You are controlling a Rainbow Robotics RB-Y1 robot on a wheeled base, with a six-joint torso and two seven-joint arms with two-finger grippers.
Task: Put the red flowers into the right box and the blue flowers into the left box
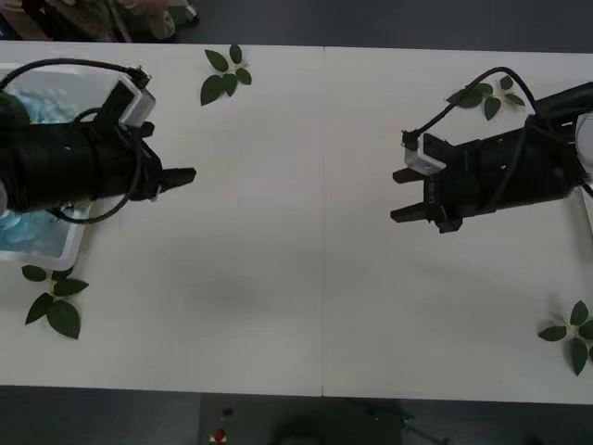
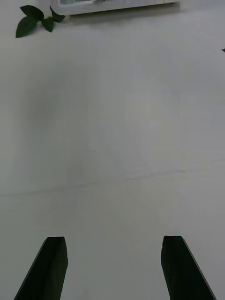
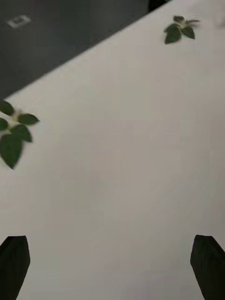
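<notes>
The left box [image 1: 67, 248], a shallow white tray, sits at the table's left edge, mostly under my left arm. Pale blue flowers [image 1: 26, 232] lie inside it. My left gripper [image 1: 182, 174] pokes out past the box over bare table; its wrist view shows it open [image 3: 111, 241] with nothing between the fingers. My right gripper [image 1: 400, 196] hovers right of centre, open and empty [image 2: 114, 239], pointing across the table at the left box's rim [image 2: 112, 5]. A thin white edge of the right box [image 1: 587, 209] shows at the far right. The red flowers are out of view.
Loose green leaf sprigs lie at the back left [image 1: 222, 76], front left [image 1: 54, 301], back right [image 1: 486, 95] and front right [image 1: 570, 334]. The white table [image 1: 296, 278] has a seam down its middle. Dark floor borders the front edge.
</notes>
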